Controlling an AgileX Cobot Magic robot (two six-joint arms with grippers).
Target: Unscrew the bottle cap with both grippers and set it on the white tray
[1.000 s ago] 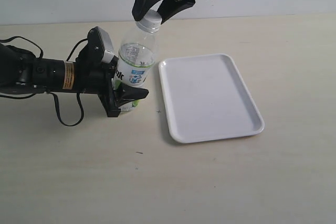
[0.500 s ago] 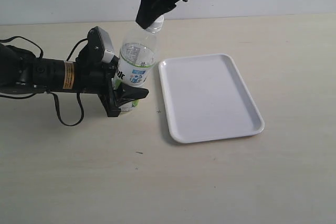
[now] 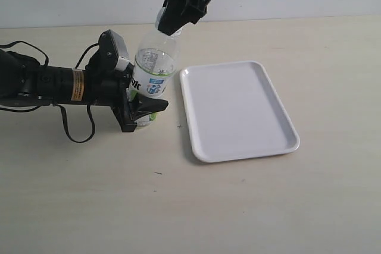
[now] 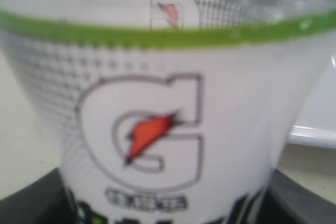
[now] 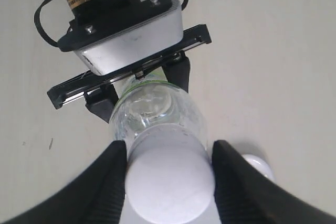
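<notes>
White bottle cap (image 5: 170, 184) pinched by right gripper (image 3: 171, 21) upper centre, left gripper (image 3: 141, 110) clamping Gatorade bottle (image 3: 156, 66). Looks like the unscrewing step, next wants a twist.

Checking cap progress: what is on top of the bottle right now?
The white bottle cap sits on the neck of the bottle, clamped by the right gripper. In the exterior view the gripper mostly hides it. Whether it is loosened cannot be seen.

the clear bottle (image 3: 156, 66) has a white label (image 4: 157, 129) with a green band, grey dot pattern and an orange-red bolt in a grey-outlined g, the bottle cap (image 5: 169, 182) and white tray (image 3: 238, 111) are plain white, and the tabletop (image 3: 238, 206) pale beige.
</notes>
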